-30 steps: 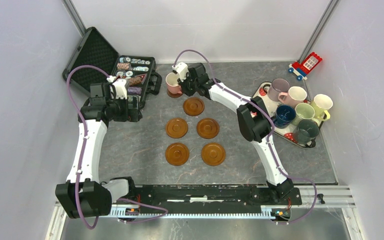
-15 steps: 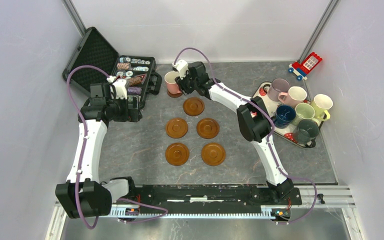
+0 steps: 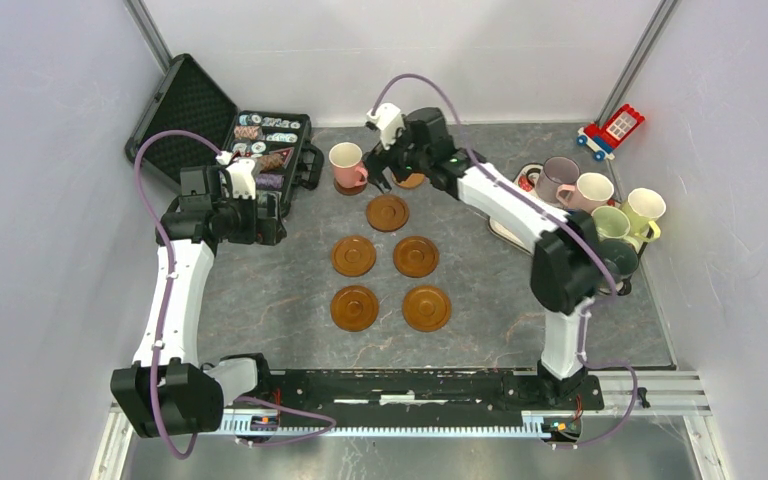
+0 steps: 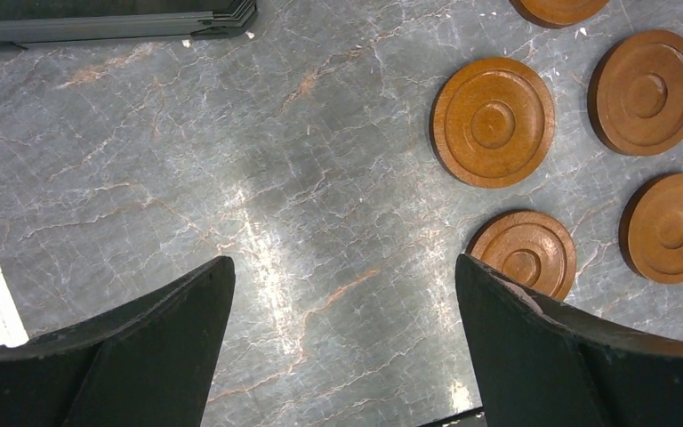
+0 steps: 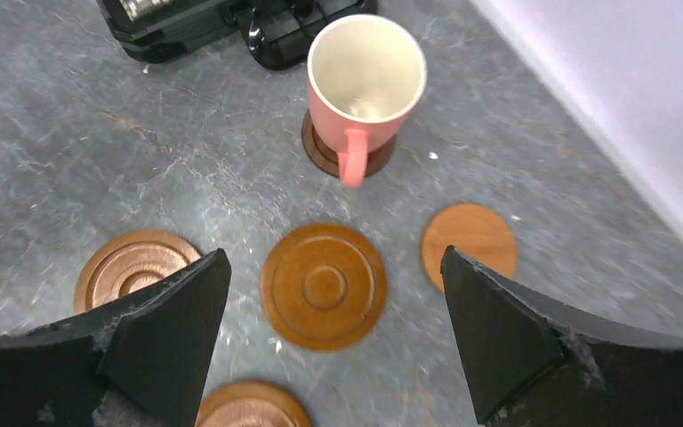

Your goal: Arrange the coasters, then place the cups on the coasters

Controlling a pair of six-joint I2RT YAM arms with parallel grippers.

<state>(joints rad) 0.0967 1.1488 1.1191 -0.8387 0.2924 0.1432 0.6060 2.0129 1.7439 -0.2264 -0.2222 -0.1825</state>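
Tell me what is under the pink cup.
A dark brown coaster lies under the pink cup. Only its rim shows around the cup's base. Its centre is covered by the cup.

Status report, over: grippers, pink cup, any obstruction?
Left gripper open, empty. Right gripper open, empty. Pink cup upright on coaster, ungripped. Other coasters bare.

Bright even light, table (image 4: 258,222) glare, soft shadows
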